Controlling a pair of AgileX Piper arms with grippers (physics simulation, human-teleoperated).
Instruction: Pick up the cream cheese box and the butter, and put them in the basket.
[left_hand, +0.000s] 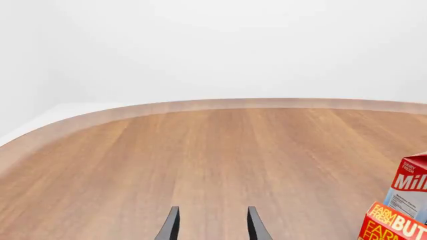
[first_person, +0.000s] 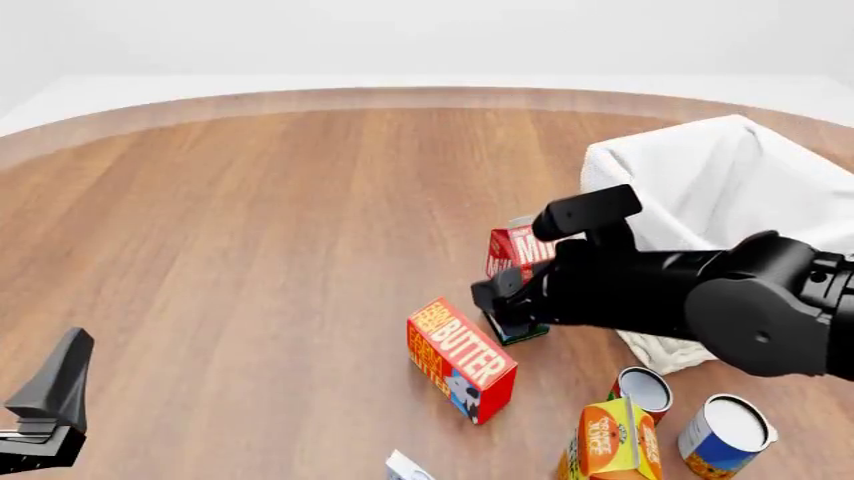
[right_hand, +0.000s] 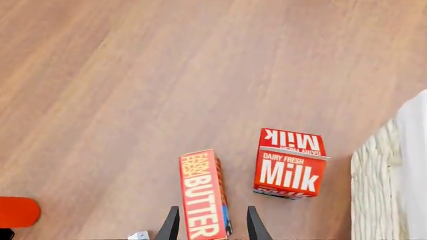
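Note:
The butter (first_person: 461, 358), a red box with orange panels, lies on the wooden table in front of the milk carton. My right gripper (first_person: 507, 318) hovers just over the butter's far end. In the right wrist view this gripper (right_hand: 212, 227) is open, and the butter (right_hand: 203, 200) runs lengthwise between its fingers. Only a white and pale-blue corner of the cream cheese box (first_person: 406, 467) shows at the near edge. The white basket (first_person: 727, 175) stands at the right, behind my right arm. My left gripper (first_person: 51, 395) sits far left, open (left_hand: 212, 225) and holding nothing.
A red-and-white milk carton (first_person: 514, 248) stands upright between the butter and the basket. An orange juice carton (first_person: 611, 442) and two cans (first_person: 645, 388) (first_person: 725, 435) crowd the near right. A red object (right_hand: 19, 211) shows at the edge of the right wrist view.

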